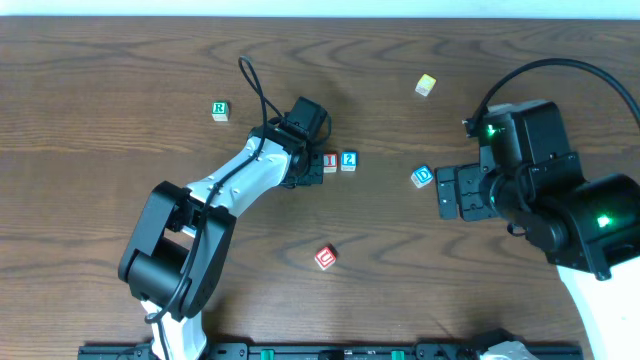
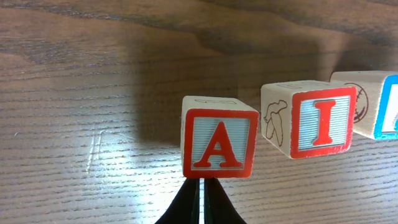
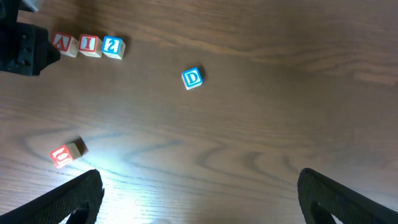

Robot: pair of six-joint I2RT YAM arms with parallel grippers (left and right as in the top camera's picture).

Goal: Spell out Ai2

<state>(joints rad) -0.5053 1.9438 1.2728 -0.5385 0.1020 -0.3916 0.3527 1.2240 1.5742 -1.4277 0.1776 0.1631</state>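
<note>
Near the middle of the surface (image 1: 80, 120), the small wooden cube with a red "A" (image 2: 219, 146) sits just ahead of the pinched-shut left claw (image 2: 200, 199), beside the red "I" cube (image 2: 317, 121); the right claw (image 3: 202, 186) gapes wide.

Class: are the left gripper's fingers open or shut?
Shut. In the left wrist view the black fingers meet at a point below the A cube, gripping nothing.
</note>
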